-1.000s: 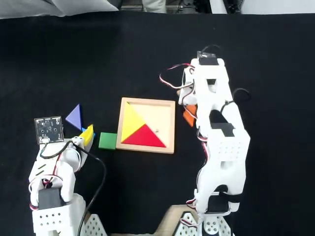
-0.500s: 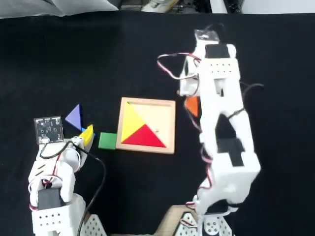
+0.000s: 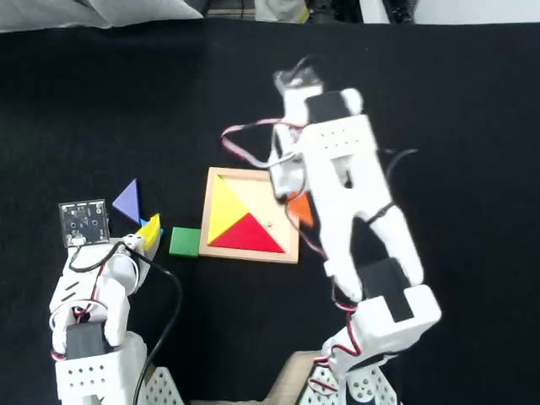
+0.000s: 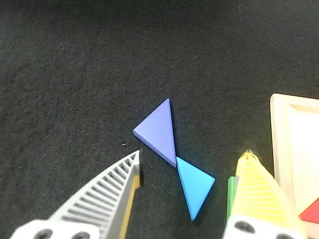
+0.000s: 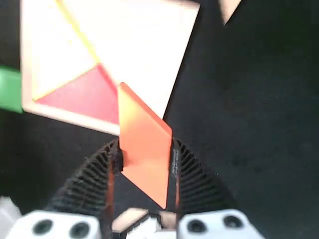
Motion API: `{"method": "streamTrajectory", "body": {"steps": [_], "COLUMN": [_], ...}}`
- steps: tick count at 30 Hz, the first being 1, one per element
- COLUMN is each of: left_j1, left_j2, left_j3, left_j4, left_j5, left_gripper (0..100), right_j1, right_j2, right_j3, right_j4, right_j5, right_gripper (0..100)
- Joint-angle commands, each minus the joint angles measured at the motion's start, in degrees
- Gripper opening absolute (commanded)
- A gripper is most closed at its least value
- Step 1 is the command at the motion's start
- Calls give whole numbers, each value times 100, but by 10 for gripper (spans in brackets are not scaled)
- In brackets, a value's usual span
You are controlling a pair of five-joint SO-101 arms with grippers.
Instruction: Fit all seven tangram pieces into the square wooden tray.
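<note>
Nearest, at left: left gripper (image 4: 192, 155), jaws apart, above blue triangle (image 4: 195, 186) touching purple triangle (image 4: 157, 130) tip to tip; green square (image 3: 185, 241) just beside tray (image 3: 253, 256); yellow triangle (image 3: 222, 211) and red triangle (image 3: 246, 234) inside tray; farther, right gripper (image 5: 144, 145) clamped on orange piece (image 5: 142, 129), at tray's right rim.

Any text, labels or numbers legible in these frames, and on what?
No text can be read.
The tray and the orange piece are plain.
The black board may bear print, but it is too small to read.
</note>
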Motion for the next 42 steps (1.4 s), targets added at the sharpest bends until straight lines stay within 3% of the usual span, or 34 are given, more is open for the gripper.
{"method": "streamTrajectory", "body": {"steps": [1,6,11,22,27,32,42], "left_j1": [-22,-22,-22,-13,-13,-13,-13], "left_j2": [-44,-44,-44,-53,-53,-62,-62], "left_j3": [92,92,92,92,92,92,92], "left_j4": [26,26,9,0,-9,-9,-9], "left_j5": [-35,-35,-35,-35,-35,-35,-35], "left_gripper": [303,303,303,303,303,303,303], "right_j1": [-176,-193,-202,-211,-536,-721,-440], "right_j2": [-356,-356,-356,-347,-321,-347,-347], "right_j3": [646,2009,2677,2738,2774,2774,2765], "right_j4": [-633,-2356,-3253,-3297,-3297,-3297,-3349], "right_j5": [-123,-149,-774,-1582,-1582,-1582,-1459], "right_gripper": [11,11,11,11,15,129,116]}}
